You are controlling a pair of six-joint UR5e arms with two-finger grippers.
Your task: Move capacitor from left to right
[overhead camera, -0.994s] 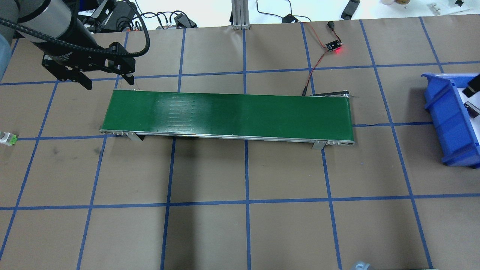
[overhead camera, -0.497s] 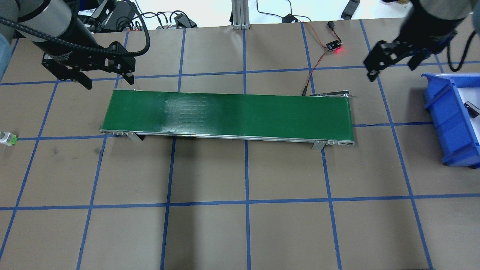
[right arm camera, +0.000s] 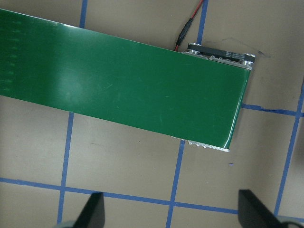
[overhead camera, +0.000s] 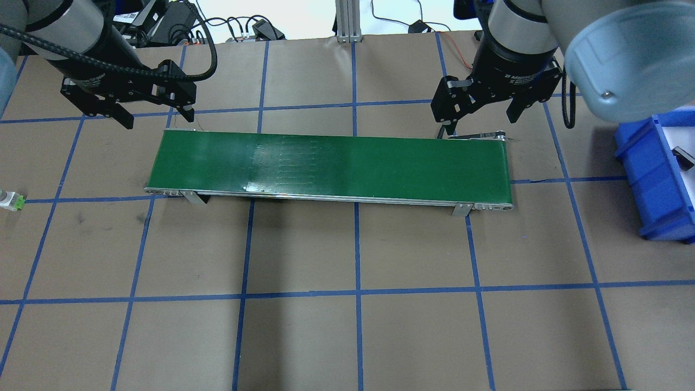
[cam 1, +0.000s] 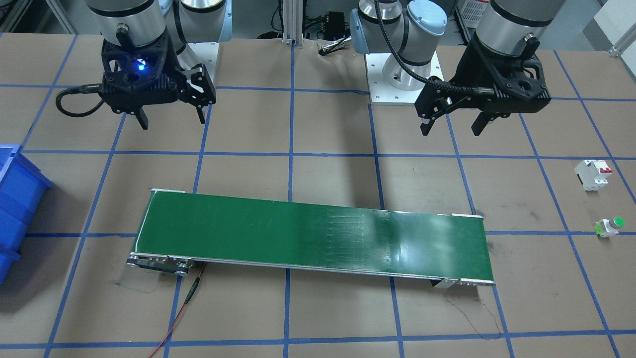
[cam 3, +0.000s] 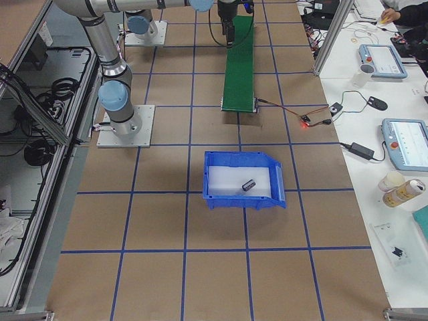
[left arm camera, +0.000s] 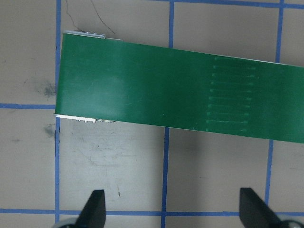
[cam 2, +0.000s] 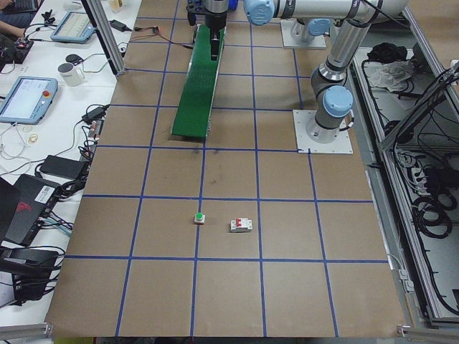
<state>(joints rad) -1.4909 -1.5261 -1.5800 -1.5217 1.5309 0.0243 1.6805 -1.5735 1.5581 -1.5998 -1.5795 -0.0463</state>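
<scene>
The capacitor (cam 3: 249,184), a small dark cylinder, lies inside the blue bin (cam 3: 241,200); in the overhead view it shows at the right edge (overhead camera: 685,155). My left gripper (overhead camera: 158,118) is open and empty, hovering by the far left corner of the green conveyor belt (overhead camera: 331,165). My right gripper (overhead camera: 476,117) is open and empty, hovering by the belt's far right corner. In the front view the left gripper (cam 1: 452,130) is on the right and the right gripper (cam 1: 173,122) on the left. Both wrist views show open fingers (left arm camera: 95,209) (right arm camera: 92,211) over bare table beside the belt.
A white breaker with red parts (cam 1: 593,174) and a green-capped push button (cam 1: 610,227) stand on the table at the robot's left. A red wire (cam 1: 181,308) runs from the belt's right end. The blue bin (overhead camera: 646,174) stands at the far right.
My right arm has swung from over the blue bin leftward to the belt's far right corner, gripper open. My left arm has stayed in place.
</scene>
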